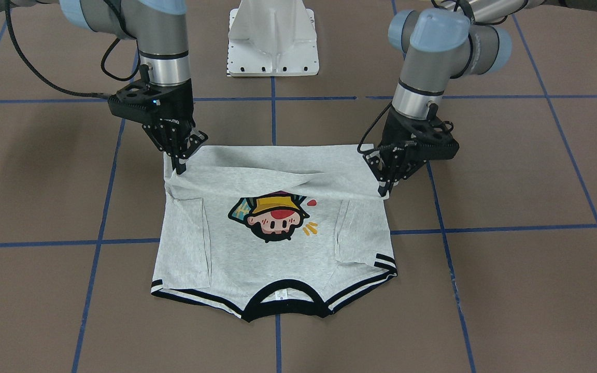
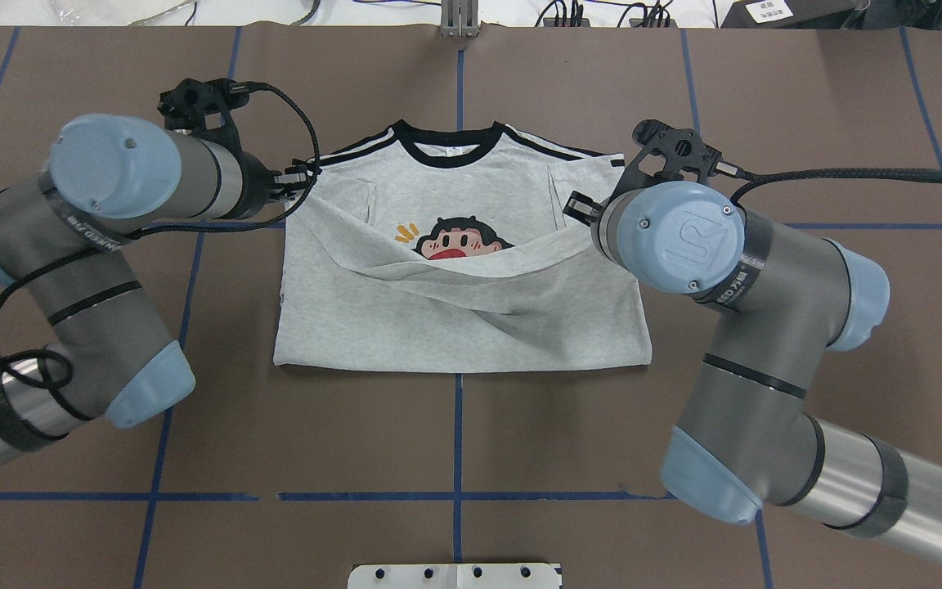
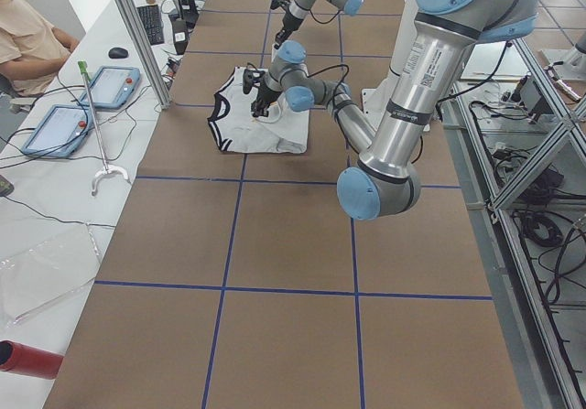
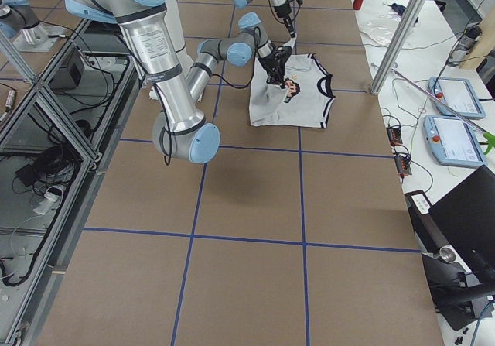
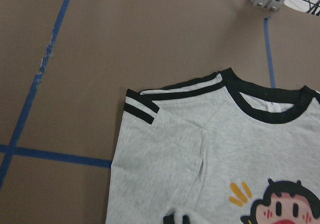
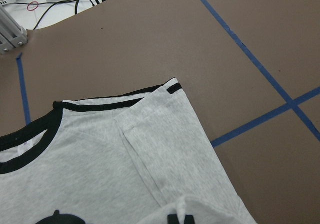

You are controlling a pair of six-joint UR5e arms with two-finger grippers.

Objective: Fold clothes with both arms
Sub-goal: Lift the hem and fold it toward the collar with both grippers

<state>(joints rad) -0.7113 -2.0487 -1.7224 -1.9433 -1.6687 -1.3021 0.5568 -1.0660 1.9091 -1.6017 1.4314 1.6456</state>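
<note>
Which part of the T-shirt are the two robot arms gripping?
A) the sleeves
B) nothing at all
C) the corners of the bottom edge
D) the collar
C: the left end effector and right end effector each pinch a bottom-hem corner of the T-shirt, opposite the collar.

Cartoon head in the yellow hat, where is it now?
In the front-facing view, the cartoon head print sits in the middle of the light grey T-shirt, just below its folded-over hem.
</note>
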